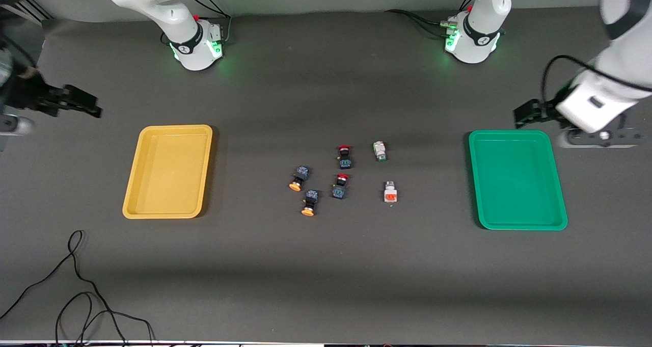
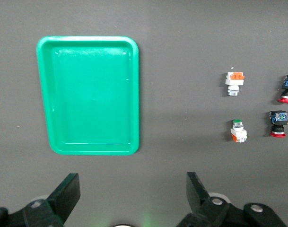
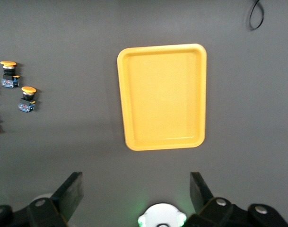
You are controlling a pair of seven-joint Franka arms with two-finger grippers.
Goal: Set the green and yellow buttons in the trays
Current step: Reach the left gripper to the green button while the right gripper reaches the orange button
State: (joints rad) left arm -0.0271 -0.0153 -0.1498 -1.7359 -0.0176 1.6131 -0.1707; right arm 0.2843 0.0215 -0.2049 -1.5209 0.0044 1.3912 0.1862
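Two black switches with orange-yellow caps (image 1: 299, 178) (image 1: 309, 203) lie mid-table; they also show in the right wrist view (image 3: 10, 74) (image 3: 28, 98). A white green-faced switch (image 1: 379, 151) (image 2: 238, 131) and a white orange-red-faced switch (image 1: 390, 192) (image 2: 235, 82) lie toward the green tray (image 1: 517, 184) (image 2: 89, 94). The yellow tray (image 1: 168, 174) (image 3: 162, 97) lies toward the right arm's end. Both trays hold nothing. My left gripper (image 1: 527, 113) (image 2: 133, 194) is open and empty, over bare table beside the green tray's corner. My right gripper (image 1: 81, 102) (image 3: 134, 194) is open and empty, over bare table beside the yellow tray.
Two black switches with red caps (image 1: 344, 156) (image 1: 340, 186) lie among the others. A black cable (image 1: 76, 286) loops on the table near the front camera, at the right arm's end. The arm bases (image 1: 196, 46) (image 1: 471, 41) stand along the table's edge.
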